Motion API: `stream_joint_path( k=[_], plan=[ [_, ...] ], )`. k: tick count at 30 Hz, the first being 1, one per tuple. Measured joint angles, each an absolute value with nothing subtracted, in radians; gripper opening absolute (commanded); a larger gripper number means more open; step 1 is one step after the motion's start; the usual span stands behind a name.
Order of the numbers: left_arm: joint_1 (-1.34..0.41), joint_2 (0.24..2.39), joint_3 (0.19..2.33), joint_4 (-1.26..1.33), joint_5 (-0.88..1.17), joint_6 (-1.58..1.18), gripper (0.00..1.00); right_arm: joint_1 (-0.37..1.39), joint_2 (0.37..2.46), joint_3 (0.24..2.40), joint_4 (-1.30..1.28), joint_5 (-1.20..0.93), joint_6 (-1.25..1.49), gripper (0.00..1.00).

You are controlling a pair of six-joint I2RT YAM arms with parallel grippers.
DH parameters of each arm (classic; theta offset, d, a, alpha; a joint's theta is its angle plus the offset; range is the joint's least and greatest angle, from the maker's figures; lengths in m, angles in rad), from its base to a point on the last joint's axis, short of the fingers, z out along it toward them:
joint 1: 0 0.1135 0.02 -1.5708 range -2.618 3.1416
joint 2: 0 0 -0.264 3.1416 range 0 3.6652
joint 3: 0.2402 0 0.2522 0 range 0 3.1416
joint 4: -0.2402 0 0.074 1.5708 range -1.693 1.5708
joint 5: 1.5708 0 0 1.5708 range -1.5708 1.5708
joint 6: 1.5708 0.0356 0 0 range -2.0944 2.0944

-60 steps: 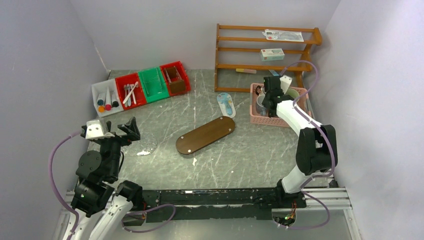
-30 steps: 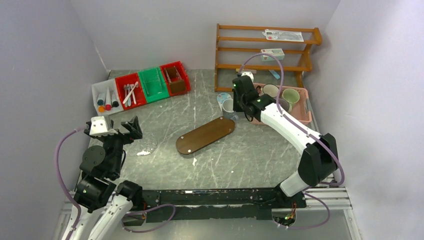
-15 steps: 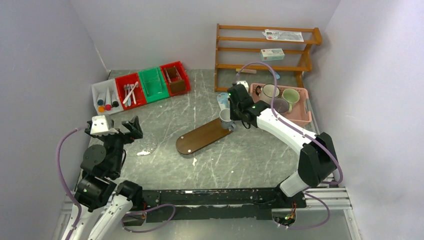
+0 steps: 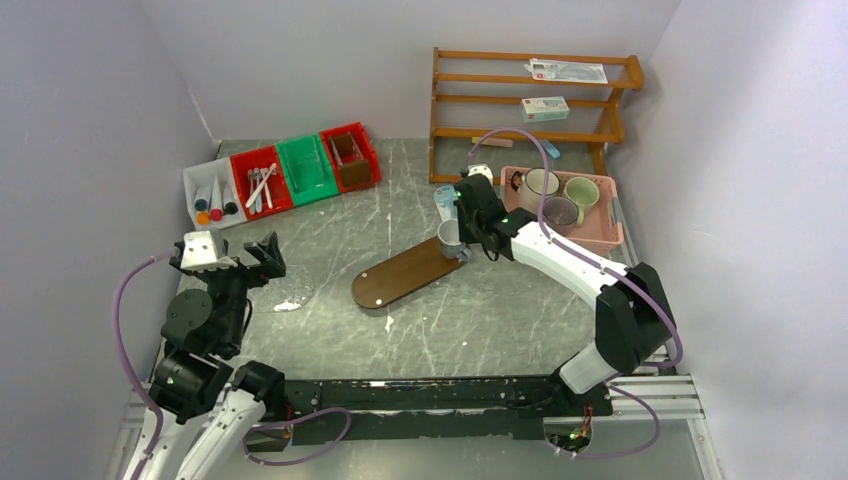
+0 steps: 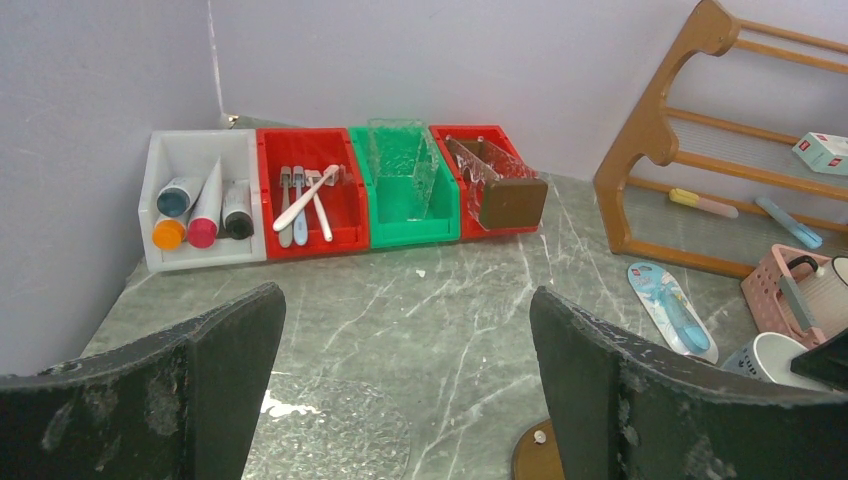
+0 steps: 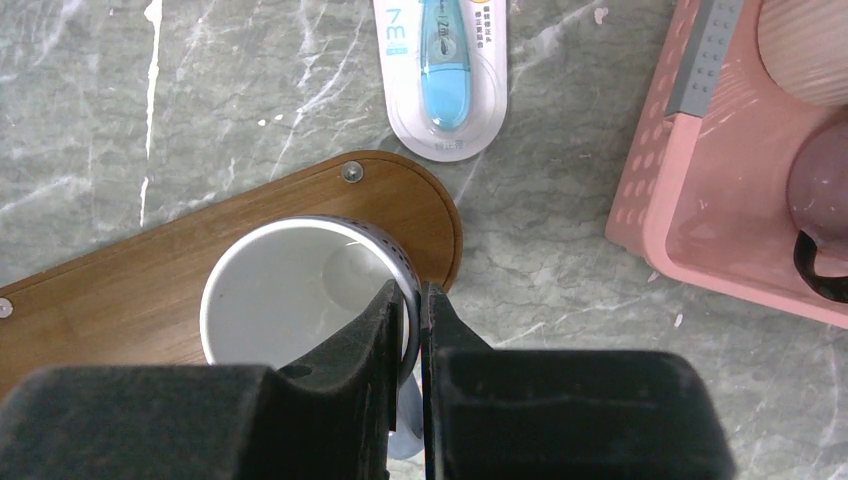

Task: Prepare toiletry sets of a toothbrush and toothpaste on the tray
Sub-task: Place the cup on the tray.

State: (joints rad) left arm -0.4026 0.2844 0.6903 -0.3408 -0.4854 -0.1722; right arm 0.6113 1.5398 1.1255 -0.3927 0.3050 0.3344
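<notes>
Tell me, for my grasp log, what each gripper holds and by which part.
The right gripper pinches the white mug by its rim, one finger inside, one outside, over the tray. The left gripper is open, holding nothing.

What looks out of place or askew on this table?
A blister-packed blue item lies loose on the grey marble table, outside the coloured plastic bins and wooden rack. A white smear marks the table near the left arm. The dark brown oval wooden tray sits diagonally.
</notes>
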Motion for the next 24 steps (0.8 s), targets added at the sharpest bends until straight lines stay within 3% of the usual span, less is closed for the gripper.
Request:
stream_joint_path(
  k=[17,24],
  plan=[
    [-0.403,0.284,0.69,-0.341,-0.485,-0.172,0.97,0.611,1.602,1.122,-0.338,0.312,0.287,0.0],
    [-0.403,0.285,0.69,-0.341,-0.485,-0.172,0.97,0.611,1.602,1.122,-0.342,0.32,0.303,0.11]
  ],
)
